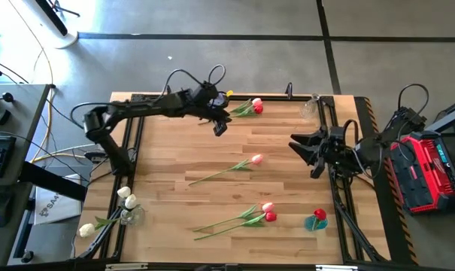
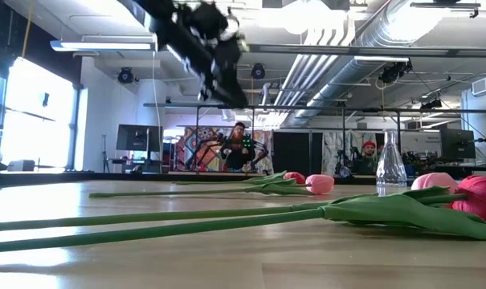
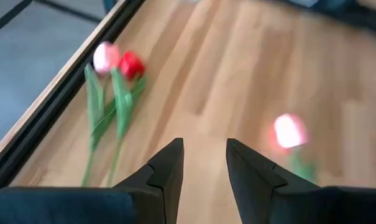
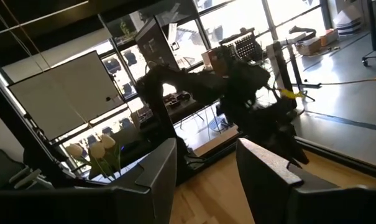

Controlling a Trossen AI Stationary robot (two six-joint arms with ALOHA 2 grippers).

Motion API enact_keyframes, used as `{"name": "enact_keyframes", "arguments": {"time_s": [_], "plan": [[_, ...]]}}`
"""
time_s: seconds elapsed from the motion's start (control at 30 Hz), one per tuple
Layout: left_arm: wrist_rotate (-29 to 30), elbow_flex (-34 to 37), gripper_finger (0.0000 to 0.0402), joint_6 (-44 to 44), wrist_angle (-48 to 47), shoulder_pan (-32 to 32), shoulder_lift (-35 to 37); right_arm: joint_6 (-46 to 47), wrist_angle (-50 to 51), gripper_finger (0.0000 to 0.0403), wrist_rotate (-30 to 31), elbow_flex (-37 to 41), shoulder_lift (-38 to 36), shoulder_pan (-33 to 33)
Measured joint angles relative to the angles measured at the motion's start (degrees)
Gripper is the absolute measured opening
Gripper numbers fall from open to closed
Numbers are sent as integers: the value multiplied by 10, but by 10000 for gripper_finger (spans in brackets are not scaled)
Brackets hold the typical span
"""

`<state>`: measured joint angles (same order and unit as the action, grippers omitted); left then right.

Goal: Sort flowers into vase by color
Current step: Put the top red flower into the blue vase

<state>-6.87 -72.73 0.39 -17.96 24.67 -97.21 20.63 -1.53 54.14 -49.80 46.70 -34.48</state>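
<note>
My left gripper (image 1: 220,125) (image 3: 203,167) hovers open above the table near its far edge, touching nothing. Just beyond it a red and a pink tulip (image 1: 251,107) (image 3: 118,62) lie side by side at the far edge. A single pink tulip (image 1: 255,159) (image 3: 289,131) lies mid-table. Another pink and red pair (image 1: 268,212) (image 2: 467,195) lies toward the near edge. A blue vase with a red head (image 1: 316,220) stands near right. A clear vase with cream-white tulips (image 1: 128,205) (image 4: 103,149) stands near left. My right gripper (image 1: 301,147) (image 4: 206,163) waits open at the right edge.
An empty clear glass vase (image 1: 310,108) (image 2: 391,165) stands at the far right corner. One cream tulip (image 1: 87,229) sticks out past the near left corner. Black rails (image 1: 134,143) frame the table. Two people show in the room beyond (image 2: 239,146).
</note>
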Motion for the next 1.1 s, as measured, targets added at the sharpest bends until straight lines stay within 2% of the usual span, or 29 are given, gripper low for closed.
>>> {"name": "enact_keyframes", "arguments": {"time_s": [0.2, 0.33, 0.53, 0.77, 1.1], "plan": [[4, 0, 118, 65, 20, 21, -74, -25, 3, 156, 7, 0, -19, 0], [33, 0, 118, 99, 35, 32, -110, -43, 7, 156, 23, 0, -30, 1], [23, -4, 118, 108, 86, 57, -156, -28, 31, 156, 12, 0, -37, 17], [20, -78, 118, 109, 16, 79, -205, -27, 46, 156, -18, 0, -46, 45], [9, -206, 117, 149, -132, 83, -282, -26, 81, 156, -45, 0, -70, 60]]}}
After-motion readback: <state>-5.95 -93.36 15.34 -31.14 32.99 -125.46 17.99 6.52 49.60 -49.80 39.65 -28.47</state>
